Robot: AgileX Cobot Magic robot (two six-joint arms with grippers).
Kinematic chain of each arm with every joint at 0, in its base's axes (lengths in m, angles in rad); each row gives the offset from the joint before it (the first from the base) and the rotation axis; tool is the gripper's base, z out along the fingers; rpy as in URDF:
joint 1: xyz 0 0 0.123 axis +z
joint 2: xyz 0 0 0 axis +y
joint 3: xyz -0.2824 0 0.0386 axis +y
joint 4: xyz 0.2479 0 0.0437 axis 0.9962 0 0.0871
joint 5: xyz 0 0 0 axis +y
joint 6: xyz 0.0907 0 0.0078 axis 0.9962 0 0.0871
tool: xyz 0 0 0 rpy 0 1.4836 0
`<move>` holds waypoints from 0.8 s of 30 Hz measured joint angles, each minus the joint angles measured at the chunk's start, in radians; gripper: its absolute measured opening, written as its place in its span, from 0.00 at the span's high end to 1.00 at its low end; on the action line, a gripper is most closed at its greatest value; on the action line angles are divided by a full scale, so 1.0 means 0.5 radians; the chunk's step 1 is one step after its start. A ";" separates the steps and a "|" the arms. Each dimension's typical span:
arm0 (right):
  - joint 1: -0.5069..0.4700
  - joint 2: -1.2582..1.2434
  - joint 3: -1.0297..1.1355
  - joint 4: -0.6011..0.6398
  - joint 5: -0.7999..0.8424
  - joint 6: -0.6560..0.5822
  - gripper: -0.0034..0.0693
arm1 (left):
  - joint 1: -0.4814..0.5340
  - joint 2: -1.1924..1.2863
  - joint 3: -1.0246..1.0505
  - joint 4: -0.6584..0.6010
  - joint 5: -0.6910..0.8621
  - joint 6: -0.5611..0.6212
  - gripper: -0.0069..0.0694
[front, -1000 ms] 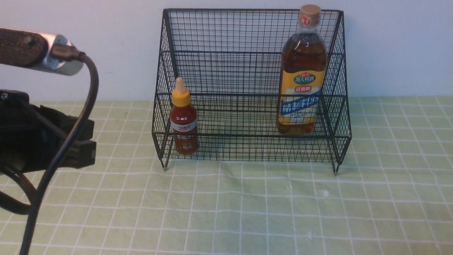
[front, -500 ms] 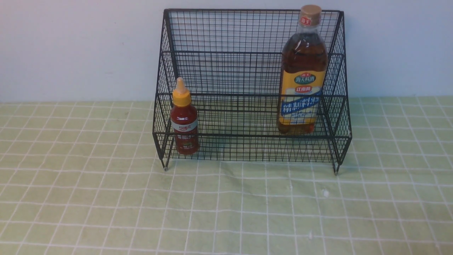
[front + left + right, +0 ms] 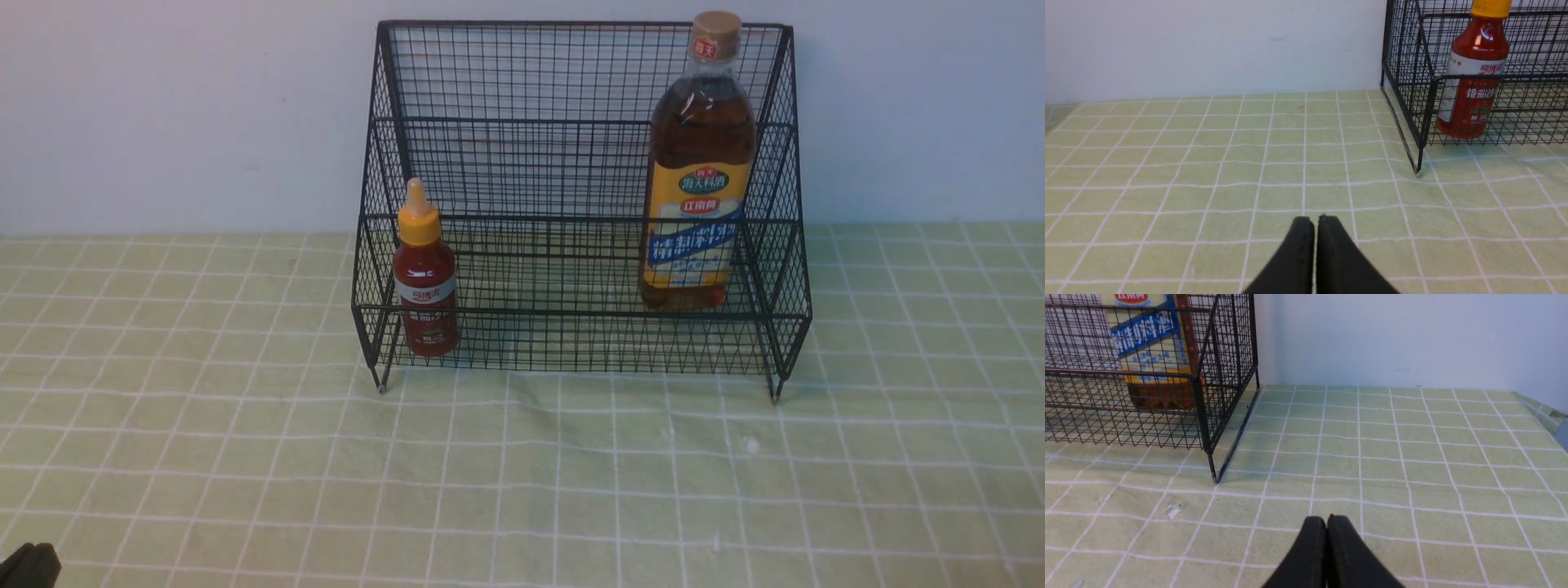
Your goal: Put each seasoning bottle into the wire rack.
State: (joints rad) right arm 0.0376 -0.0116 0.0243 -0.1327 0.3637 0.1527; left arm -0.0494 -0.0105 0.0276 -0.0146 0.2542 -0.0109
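Observation:
The black wire rack (image 3: 571,163) stands against the back wall. A small red sauce bottle (image 3: 424,282) with a yellow nozzle cap stands upright in the rack's lower tier at its left end, also in the left wrist view as the red bottle (image 3: 1472,94). A tall amber bottle (image 3: 698,171) with a yellow-blue label and tan cap stands upright in the rack's right end; the right wrist view shows this amber bottle (image 3: 1155,355) behind the mesh. My left gripper (image 3: 1315,220) is shut and empty over the cloth, well short of the rack. My right gripper (image 3: 1327,519) is shut and empty too.
A light green checked cloth (image 3: 522,490) covers the table up to a pale wall. A small white crumb (image 3: 1172,509) lies on the cloth near the rack's right front leg (image 3: 1213,473). A dark bit of the left arm (image 3: 28,565) shows at the front view's bottom left corner.
The left arm, which filled the left side of the front view a second ago, has pulled back out of it; only a dark tip remains at the bottom left. Bottles and rack have not moved.

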 joint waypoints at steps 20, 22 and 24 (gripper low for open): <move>0.000 0.000 0.000 0.000 0.000 0.000 0.97 | 0.000 -0.001 0.002 0.029 0.228 0.004 0.92; 0.000 0.000 0.000 0.000 0.000 0.000 0.97 | 0.000 -0.001 0.002 0.029 0.228 0.003 0.92; 0.000 0.000 0.000 0.000 0.000 0.000 0.97 | 0.000 -0.001 0.002 0.029 0.228 0.003 0.92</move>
State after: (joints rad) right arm 0.0376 -0.0116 0.0243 -0.1327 0.3637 0.1527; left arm -0.0494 -0.0110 0.0288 0.0000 0.3683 -0.0096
